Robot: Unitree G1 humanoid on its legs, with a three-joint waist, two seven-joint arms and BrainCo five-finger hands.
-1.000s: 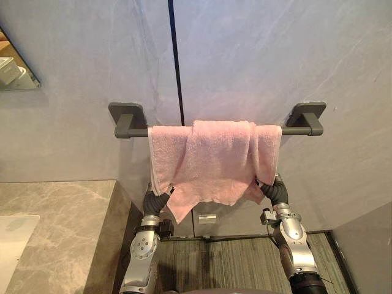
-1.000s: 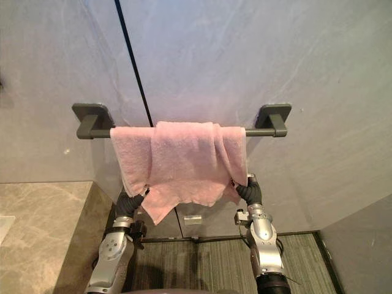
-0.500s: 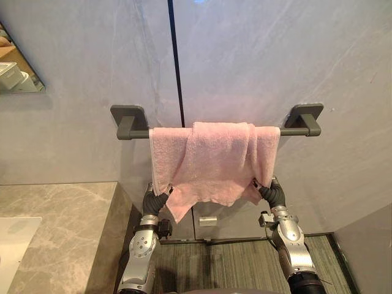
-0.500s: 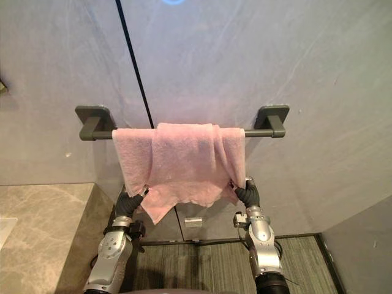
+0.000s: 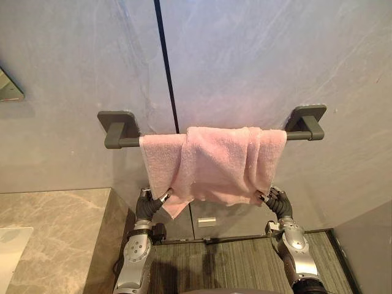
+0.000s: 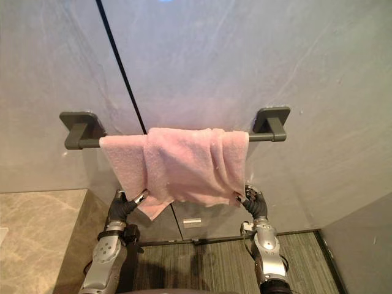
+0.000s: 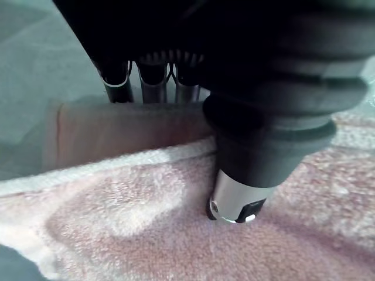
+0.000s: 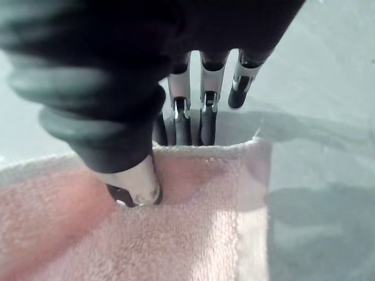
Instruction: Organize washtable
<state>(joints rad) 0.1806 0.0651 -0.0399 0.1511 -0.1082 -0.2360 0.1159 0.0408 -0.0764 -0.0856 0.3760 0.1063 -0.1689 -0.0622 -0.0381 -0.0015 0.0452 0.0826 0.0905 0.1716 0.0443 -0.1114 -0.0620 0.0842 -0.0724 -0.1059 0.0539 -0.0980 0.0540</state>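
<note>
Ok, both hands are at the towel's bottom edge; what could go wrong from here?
The left hand and right hand are letting go of the pink towel at its lower corners; an uneven pull might drag it off the bar. It hangs bunched, layers overlapping, so tugging could leave it crooked.

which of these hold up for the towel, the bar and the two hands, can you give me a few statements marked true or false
1. The pink towel hangs over the dark wall bar. True.
2. The towel lies on the marble counter. False: it hangs from the bar; the counter is at the lower left.
3. The left hand and the right hand are each letting go of the towel's lower edge, thumb in front. True.
4. The towel covers the whole bar. False: bare bar shows at its left end.
</note>
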